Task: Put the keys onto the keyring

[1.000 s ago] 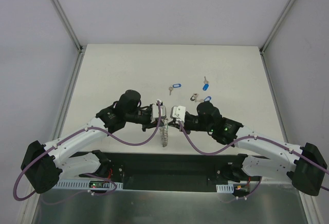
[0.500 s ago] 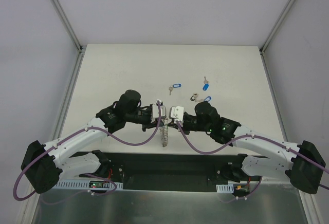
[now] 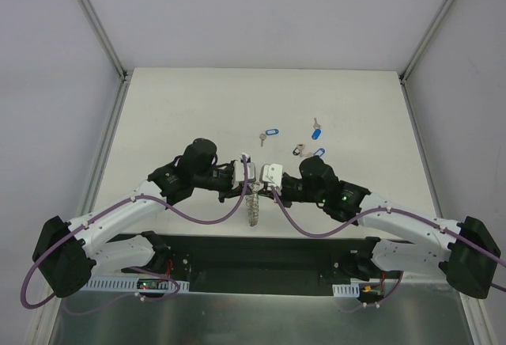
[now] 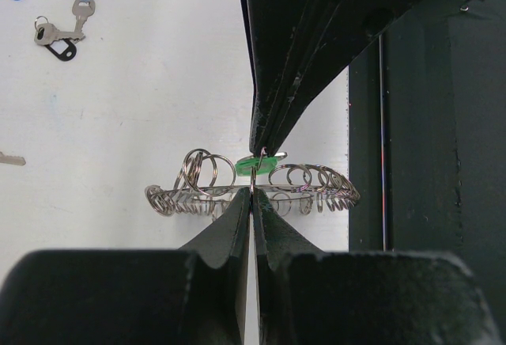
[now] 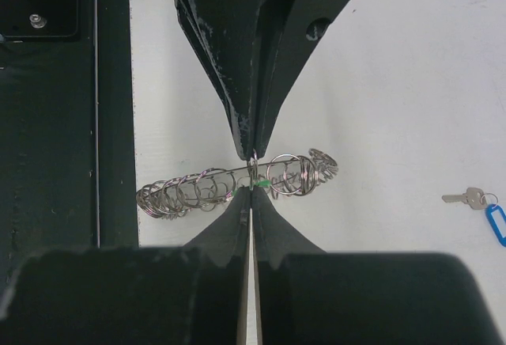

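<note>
The white tabletop [image 3: 174, 108] carried both arms at its near edge. The left arm [image 3: 126, 206] and the right arm [image 3: 395, 222] reached inward, and their wrists met just short of the tabletop's middle.

The left gripper [image 4: 251, 196] was clenched, with no gap between its fingers, and pinched the rim of the keyring [image 4: 170, 200]. The right gripper [image 5: 251, 195] was likewise clenched tip to tip. It faced the left one across the ring and nipped the green-tagged key [image 4: 254, 163] where that key met the ring's rim.

The keyring was held between the two grippers, edge-on to the overhead camera. There it showed as a short chain-like strip running from the fingertips toward the middle of the near edge. In the wrist views it lay crosswise, its fringe of small wire loops bunched along both sides of the pinch. Whether its lower end touched the tabletop could not be told.

Three loose blue-tagged keys lay farther out:
- One blue-tagged key [image 3: 270, 133] lay about at the tabletop's centre.
- A second blue-tagged key [image 3: 316, 133] lay to the right of it, apart.
- A third blue-tagged key [image 3: 319, 153] lay just nearer than the second.

A small dark-tagged key [image 3: 298, 149] lay beside the third one.
</note>
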### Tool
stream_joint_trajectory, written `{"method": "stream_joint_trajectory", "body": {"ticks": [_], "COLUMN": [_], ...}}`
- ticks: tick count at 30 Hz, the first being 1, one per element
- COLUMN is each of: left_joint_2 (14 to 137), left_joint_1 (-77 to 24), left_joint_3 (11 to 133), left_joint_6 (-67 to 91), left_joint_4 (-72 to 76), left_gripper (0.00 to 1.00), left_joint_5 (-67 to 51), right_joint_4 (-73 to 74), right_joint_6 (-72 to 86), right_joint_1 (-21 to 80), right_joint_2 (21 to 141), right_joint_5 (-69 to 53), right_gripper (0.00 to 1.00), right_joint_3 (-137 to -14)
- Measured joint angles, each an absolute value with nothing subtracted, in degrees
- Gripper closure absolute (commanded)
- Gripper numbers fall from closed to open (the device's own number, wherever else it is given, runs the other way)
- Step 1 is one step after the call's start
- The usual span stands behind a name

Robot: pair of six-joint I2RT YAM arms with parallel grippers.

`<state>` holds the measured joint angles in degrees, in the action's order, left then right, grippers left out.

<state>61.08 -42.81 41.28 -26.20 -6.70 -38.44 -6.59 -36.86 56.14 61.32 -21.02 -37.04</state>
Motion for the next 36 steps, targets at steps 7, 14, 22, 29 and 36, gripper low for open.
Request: {"method": "stream_joint_trajectory", "body": {"ticks": [7,14,22,29,36], "left_joint_2": [61.08,61.08,61.08,61.08,61.08], "left_joint_1": [-42.81,-42.81,-42.81,-42.83,-42.83], "left_joint_3": [41.28,41.28,41.28,41.28,41.28], "left_joint_6": [-26.2,-26.2,-26.2,-26.2,-26.22], "left_joint_4": [-6.7,-6.7,-6.7,-6.7,-6.7], "left_gripper": [1.0,1.0,1.0,1.0,1.0], "left_joint_5": [-38.44,-38.44,-38.48,-38.5,-38.5], "right_joint_4": [-6.63,-6.63,-6.63,-6.63,-6.63], "right_joint_6": [-36.75,-36.69,-36.69,-36.69,-36.67], "right_joint_1": [56.14,56.14,56.18,56.18,56.18], "right_joint_2": [59.07,59.13,60.45,60.77,60.62], "right_joint_5": [-21.02,-21.02,-20.99,-20.95,-20.78], "right_gripper": [0.99,0.99,0.98,0.99,0.99], "right_joint_3": [-37.04,-37.04,-37.04,-37.04,-37.04]}}
